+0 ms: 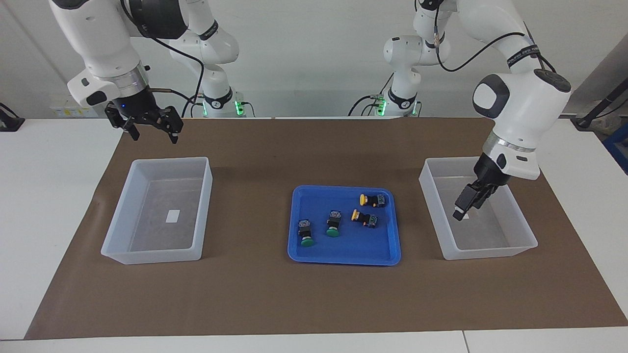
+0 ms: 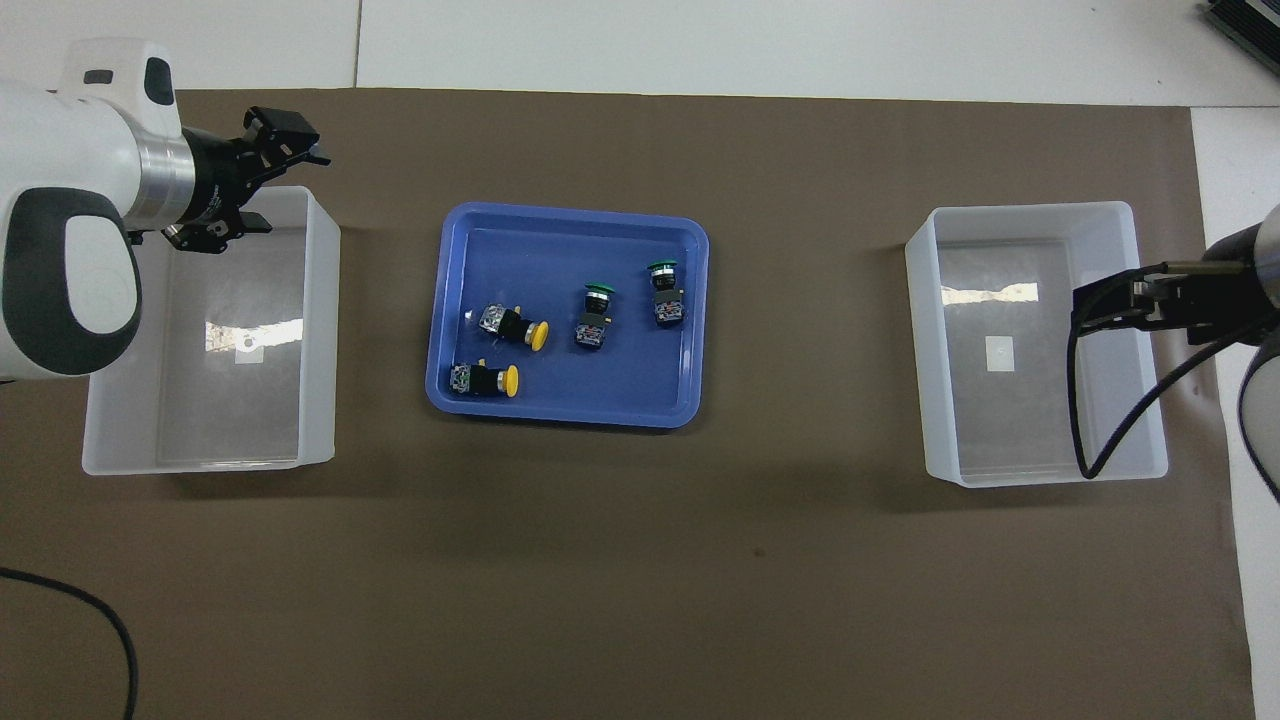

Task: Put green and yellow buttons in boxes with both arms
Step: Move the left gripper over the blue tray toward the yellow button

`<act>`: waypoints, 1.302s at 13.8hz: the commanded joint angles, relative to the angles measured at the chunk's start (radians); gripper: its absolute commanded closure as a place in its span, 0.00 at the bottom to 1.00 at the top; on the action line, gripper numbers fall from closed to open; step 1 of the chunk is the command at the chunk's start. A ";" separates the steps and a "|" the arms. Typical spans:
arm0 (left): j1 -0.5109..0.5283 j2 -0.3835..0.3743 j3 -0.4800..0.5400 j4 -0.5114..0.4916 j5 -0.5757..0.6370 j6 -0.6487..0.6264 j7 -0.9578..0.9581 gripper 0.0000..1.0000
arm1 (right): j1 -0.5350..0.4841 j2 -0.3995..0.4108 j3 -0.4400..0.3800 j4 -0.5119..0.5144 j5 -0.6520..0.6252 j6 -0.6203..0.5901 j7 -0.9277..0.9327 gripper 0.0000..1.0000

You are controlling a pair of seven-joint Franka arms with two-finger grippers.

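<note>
Two green buttons and two yellow buttons lie on their sides in a shallow blue tray. In the overhead view the green buttons and yellow buttons lie in the same tray. One translucent box stands at the left arm's end, the other at the right arm's end; both are empty. My left gripper is open and empty over its box. My right gripper is open and empty above its box.
A brown mat covers the middle of the white table. The tray stands between the two boxes. A black cable hangs from the right arm over its box.
</note>
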 commanded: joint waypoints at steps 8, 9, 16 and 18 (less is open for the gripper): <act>-0.143 0.044 0.017 -0.013 0.176 -0.089 -0.444 0.00 | -0.012 -0.015 0.005 -0.011 0.025 -0.004 -0.029 0.00; -0.154 0.046 0.017 -0.013 0.177 -0.094 -0.477 0.00 | -0.012 -0.014 0.005 -0.011 0.025 -0.004 -0.029 0.00; -0.211 0.087 0.017 -0.013 0.210 -0.152 -0.705 0.00 | -0.012 -0.015 0.005 -0.011 0.025 -0.004 -0.029 0.00; -0.243 0.127 0.017 -0.009 0.228 -0.152 -0.777 0.00 | -0.012 -0.015 0.005 -0.011 0.023 -0.004 -0.029 0.00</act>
